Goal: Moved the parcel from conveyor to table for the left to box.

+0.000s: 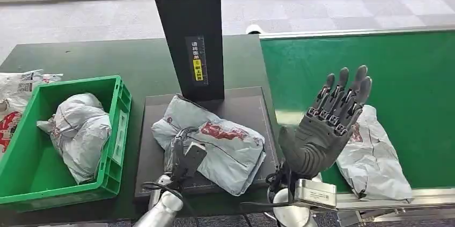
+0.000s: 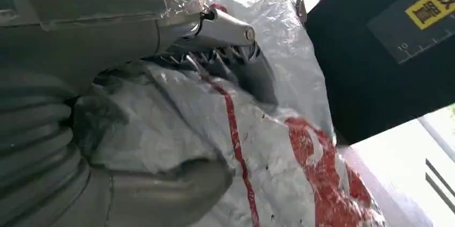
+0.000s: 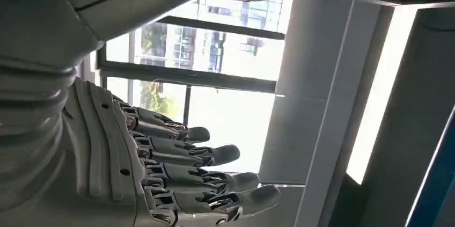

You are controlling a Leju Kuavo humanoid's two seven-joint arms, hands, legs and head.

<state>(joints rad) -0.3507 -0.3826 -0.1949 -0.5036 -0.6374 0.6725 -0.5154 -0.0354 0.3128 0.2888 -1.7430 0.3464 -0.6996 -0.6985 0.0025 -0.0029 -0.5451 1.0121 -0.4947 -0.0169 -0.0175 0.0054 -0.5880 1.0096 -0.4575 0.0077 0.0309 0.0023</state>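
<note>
A grey parcel with red print (image 1: 225,144) lies on the dark flat platform (image 1: 252,103) in the middle of the table. My left hand (image 1: 180,149) is at the parcel's near left edge. The left wrist view shows my left hand (image 2: 107,39) gripping the parcel (image 2: 279,146), with the film bunched between thumb and fingers. My right hand (image 1: 330,125) is raised over the edge of the green conveyor (image 1: 375,66), palm up, fingers spread and holding nothing; in the right wrist view this hand (image 3: 161,168) shows against the windows. A second grey parcel (image 1: 373,157) lies on the conveyor just right of it.
A green crate (image 1: 120,125) at the left holds another grey parcel (image 1: 80,130). A black post (image 1: 190,28) with a yellow label rises from the back of the platform. More bags (image 1: 16,87) lie at the table's far left edge.
</note>
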